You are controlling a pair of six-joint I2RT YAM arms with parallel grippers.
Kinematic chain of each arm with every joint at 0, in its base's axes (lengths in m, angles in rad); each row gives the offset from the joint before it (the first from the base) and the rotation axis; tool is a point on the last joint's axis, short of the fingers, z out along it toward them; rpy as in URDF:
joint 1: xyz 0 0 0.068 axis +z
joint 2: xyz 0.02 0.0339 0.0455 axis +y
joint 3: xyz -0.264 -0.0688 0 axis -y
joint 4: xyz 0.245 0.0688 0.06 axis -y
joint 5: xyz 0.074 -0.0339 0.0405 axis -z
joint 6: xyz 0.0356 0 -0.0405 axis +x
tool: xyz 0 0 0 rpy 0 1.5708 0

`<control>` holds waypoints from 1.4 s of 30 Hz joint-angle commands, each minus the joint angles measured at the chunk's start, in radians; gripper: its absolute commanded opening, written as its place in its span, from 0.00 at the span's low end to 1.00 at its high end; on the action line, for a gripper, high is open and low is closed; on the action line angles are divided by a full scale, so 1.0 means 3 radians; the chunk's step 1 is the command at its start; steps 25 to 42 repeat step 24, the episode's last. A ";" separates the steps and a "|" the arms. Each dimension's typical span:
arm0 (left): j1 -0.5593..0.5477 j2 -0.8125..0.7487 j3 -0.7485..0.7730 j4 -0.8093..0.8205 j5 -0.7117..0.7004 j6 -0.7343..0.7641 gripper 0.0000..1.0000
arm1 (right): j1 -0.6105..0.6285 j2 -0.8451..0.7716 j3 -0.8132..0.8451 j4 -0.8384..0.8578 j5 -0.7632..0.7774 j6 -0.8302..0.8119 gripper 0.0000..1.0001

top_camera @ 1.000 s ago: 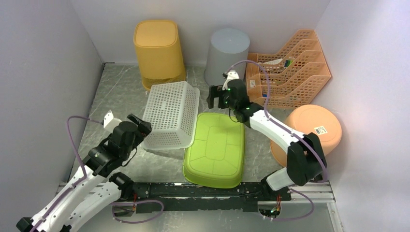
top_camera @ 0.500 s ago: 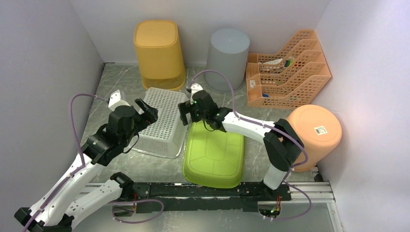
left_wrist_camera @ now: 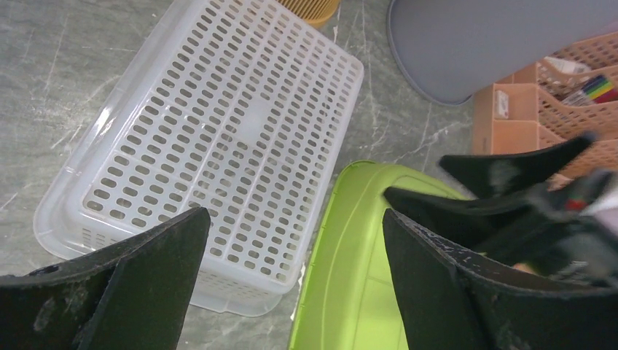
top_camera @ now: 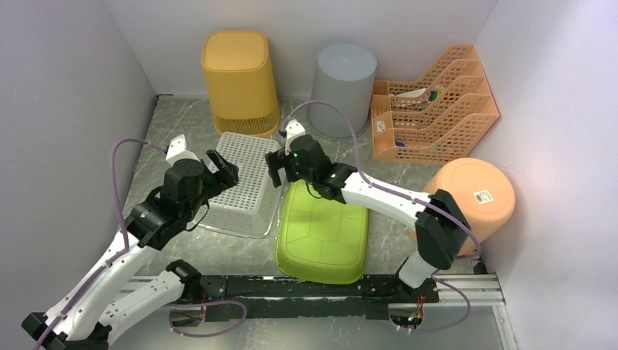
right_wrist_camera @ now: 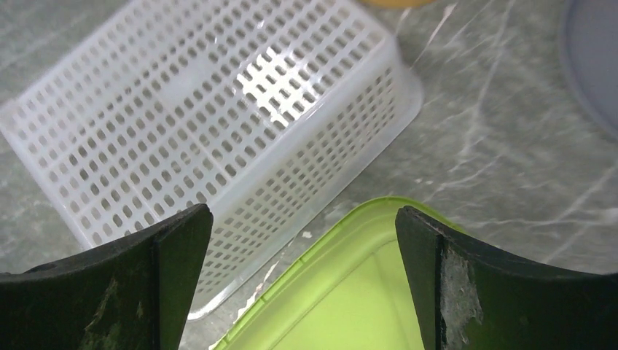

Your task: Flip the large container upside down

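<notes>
The large container, a white perforated basket (top_camera: 244, 182), lies bottom up on the grey table, its rim on the surface. It fills the upper left of the left wrist view (left_wrist_camera: 226, 138) and of the right wrist view (right_wrist_camera: 197, 109). My left gripper (top_camera: 222, 168) hovers open over the basket's left side, nothing between its fingers (left_wrist_camera: 294, 215). My right gripper (top_camera: 275, 164) hangs open just off the basket's right side, above the gap to the green tub, and is also empty (right_wrist_camera: 303, 211).
An upturned green tub (top_camera: 324, 226) lies right beside the basket. At the back stand a yellow bin (top_camera: 239, 76), a grey bin (top_camera: 342, 84) and an orange file rack (top_camera: 433, 102). An orange tub (top_camera: 474, 193) sits at the right wall.
The basket has dropped from a tilted pose to lying flat, bottom up. My right gripper swung left to the basket's right side; my left gripper rose over its left side.
</notes>
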 commanded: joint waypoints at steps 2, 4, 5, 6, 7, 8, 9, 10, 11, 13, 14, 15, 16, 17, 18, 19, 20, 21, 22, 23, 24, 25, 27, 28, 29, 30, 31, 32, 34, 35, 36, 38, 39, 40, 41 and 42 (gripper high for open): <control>0.0005 0.0129 -0.0040 0.0100 0.0125 0.0269 0.99 | -0.0205 -0.0159 0.0296 -0.0291 0.0227 -0.0141 1.00; 0.0005 0.0181 -0.0089 0.0169 0.0155 0.0365 0.99 | -0.0373 -0.0096 0.0407 -0.0379 -0.0043 -0.0153 1.00; 0.0008 0.0194 -0.0124 0.0216 0.0175 0.0413 1.00 | -0.0453 -0.0073 0.0438 -0.0382 -0.0202 -0.0178 1.00; 0.0006 0.0205 -0.0153 0.0277 0.0209 0.0459 1.00 | -0.0508 -0.0051 0.0456 -0.0374 -0.0265 -0.0174 1.00; 0.0006 0.0214 -0.0181 0.0333 0.0239 0.0507 0.99 | -0.0530 -0.0034 0.0467 -0.0353 -0.0232 -0.0195 1.00; 0.0005 0.0224 -0.0205 0.0408 0.0273 0.0548 0.99 | -0.0537 -0.0030 0.0484 -0.0351 -0.0172 -0.0225 1.00; 0.0006 0.0237 -0.0225 0.0450 0.0298 0.0590 0.99 | -0.0537 -0.0020 0.0498 -0.0356 -0.0032 -0.0228 1.00; 0.0006 0.0246 -0.0233 0.0472 0.0312 0.0618 1.00 | -0.0537 -0.0009 0.0532 -0.0388 0.0077 -0.0229 1.00; 0.0005 0.0261 -0.0232 0.0488 0.0318 0.0643 1.00 | -0.0539 -0.0009 0.0559 -0.0415 0.0172 -0.0242 1.00; 0.0006 0.0277 -0.0222 0.0516 0.0320 0.0700 0.99 | -0.0538 -0.0022 0.0569 -0.0423 0.0313 -0.0307 1.00; 0.0006 0.0278 -0.0212 0.0516 0.0316 0.0714 1.00 | -0.0541 -0.0037 0.0563 -0.0433 0.0378 -0.0321 1.00; 0.0005 0.0283 -0.0208 0.0522 0.0310 0.0716 1.00 | -0.0537 -0.0067 0.0538 -0.0411 0.0416 -0.0332 1.00; 0.0005 0.0280 -0.0206 0.0527 0.0308 0.0718 1.00 | -0.0540 -0.0104 0.0501 -0.0375 0.0428 -0.0349 1.00; 0.0005 0.0279 -0.0206 0.0536 0.0313 0.0721 1.00 | -0.0540 -0.0144 0.0454 -0.0336 0.0445 -0.0346 1.00; 0.0006 0.0276 -0.0204 0.0538 0.0319 0.0716 1.00 | -0.0538 -0.0179 0.0406 -0.0295 0.0459 -0.0340 1.00; 0.0006 0.0270 -0.0205 0.0544 0.0324 0.0705 1.00 | -0.0536 -0.0214 0.0354 -0.0248 0.0452 -0.0342 1.00; 0.0005 0.0261 -0.0210 0.0547 0.0333 0.0710 1.00 | -0.0537 -0.0238 0.0345 -0.0228 0.0441 -0.0333 1.00; 0.0005 0.0256 -0.0210 0.0545 0.0336 0.0711 1.00 | -0.0539 -0.0241 0.0358 -0.0252 0.0448 -0.0325 1.00; 0.0006 0.0254 -0.0208 0.0542 0.0335 0.0706 1.00 | -0.0538 -0.0229 0.0386 -0.0279 0.0468 -0.0317 1.00; 0.0006 0.0249 -0.0209 0.0528 0.0328 0.0701 1.00 | -0.0539 -0.0212 0.0420 -0.0325 0.0504 -0.0296 1.00; 0.0007 0.0248 -0.0208 0.0521 0.0321 0.0701 1.00 | -0.0540 -0.0205 0.0435 -0.0358 0.0547 -0.0289 1.00; 0.0007 0.0248 -0.0208 0.0521 0.0321 0.0701 1.00 | -0.0540 -0.0205 0.0435 -0.0358 0.0547 -0.0289 1.00; 0.0007 0.0248 -0.0208 0.0521 0.0321 0.0701 1.00 | -0.0540 -0.0205 0.0435 -0.0358 0.0547 -0.0289 1.00; 0.0007 0.0248 -0.0208 0.0521 0.0321 0.0701 1.00 | -0.0540 -0.0205 0.0435 -0.0358 0.0547 -0.0289 1.00; 0.0007 0.0248 -0.0208 0.0521 0.0321 0.0701 1.00 | -0.0540 -0.0205 0.0435 -0.0358 0.0547 -0.0289 1.00; 0.0007 0.0248 -0.0208 0.0521 0.0321 0.0701 1.00 | -0.0540 -0.0205 0.0435 -0.0358 0.0547 -0.0289 1.00; 0.0007 0.0248 -0.0208 0.0521 0.0321 0.0701 1.00 | -0.0540 -0.0205 0.0435 -0.0358 0.0547 -0.0289 1.00; 0.0007 0.0248 -0.0208 0.0521 0.0321 0.0701 1.00 | -0.0540 -0.0205 0.0435 -0.0358 0.0547 -0.0289 1.00; 0.0007 0.0248 -0.0208 0.0521 0.0321 0.0701 1.00 | -0.0540 -0.0205 0.0435 -0.0358 0.0547 -0.0289 1.00; 0.0007 0.0248 -0.0208 0.0521 0.0321 0.0701 1.00 | -0.0540 -0.0205 0.0435 -0.0358 0.0547 -0.0289 1.00; 0.0007 0.0248 -0.0208 0.0521 0.0321 0.0701 1.00 | -0.0540 -0.0205 0.0435 -0.0358 0.0547 -0.0289 1.00; 0.0007 0.0248 -0.0208 0.0521 0.0321 0.0701 1.00 | -0.0540 -0.0205 0.0435 -0.0358 0.0547 -0.0289 1.00; 0.0007 0.0248 -0.0208 0.0521 0.0321 0.0701 1.00 | -0.0540 -0.0205 0.0435 -0.0358 0.0547 -0.0289 1.00; 0.0007 0.0248 -0.0208 0.0521 0.0321 0.0701 1.00 | -0.0540 -0.0205 0.0435 -0.0358 0.0547 -0.0289 1.00; 0.0007 0.0248 -0.0208 0.0521 0.0321 0.0701 1.00 | -0.0540 -0.0205 0.0435 -0.0358 0.0547 -0.0289 1.00; 0.0007 0.0248 -0.0208 0.0521 0.0321 0.0701 1.00 | -0.0540 -0.0205 0.0435 -0.0358 0.0547 -0.0289 1.00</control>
